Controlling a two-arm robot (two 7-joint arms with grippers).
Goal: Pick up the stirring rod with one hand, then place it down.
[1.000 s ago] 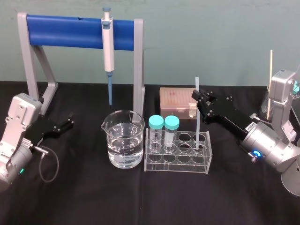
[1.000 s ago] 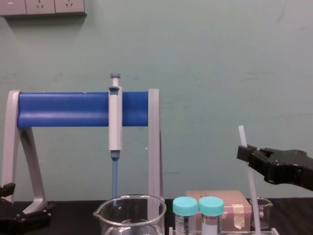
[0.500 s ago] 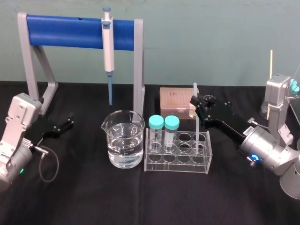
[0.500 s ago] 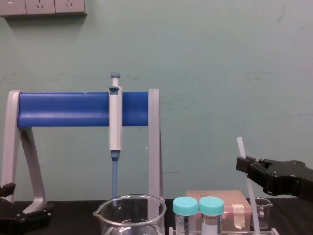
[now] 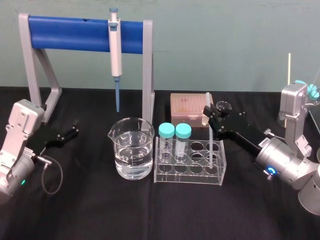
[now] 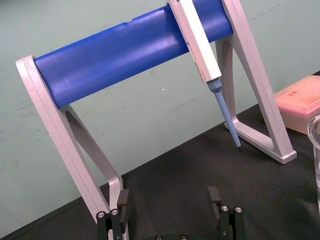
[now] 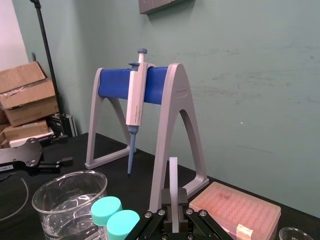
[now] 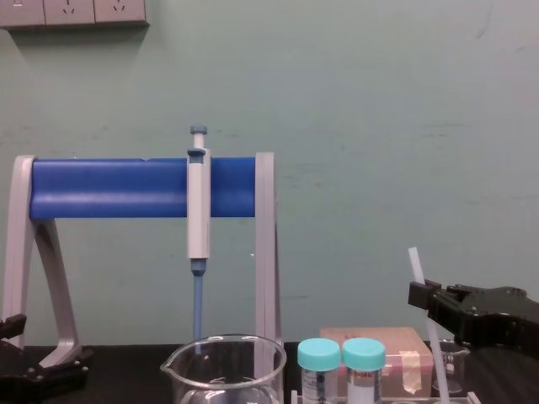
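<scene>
The worktop (image 5: 100, 215) is presenting as matt black cloth. The beaker (image 5: 120, 142) is showing clear, glossy glass; the tube rack (image 5: 190, 175) is showing clear plastic. The stirring rod (image 7: 172, 175) is reading as smooth and translucent white. The pipette stand (image 5: 147, 75) is appearing matt grey, its bar (image 5: 75, 32) smooth blue with a soft sheen. The right gripper (image 5: 210, 112) is showing matt black casing.

A black tabletop (image 5: 150, 210) carried a clear tube rack (image 5: 187, 176). Just beside the rack, to its left, stood a glass beaker (image 5: 132, 155) holding clear liquid. Behind the rack sat a pink tip box (image 5: 186, 108). Behind and left of the rack stood a grey stand (image 5: 147, 75) with a blue crossbar.
</scene>
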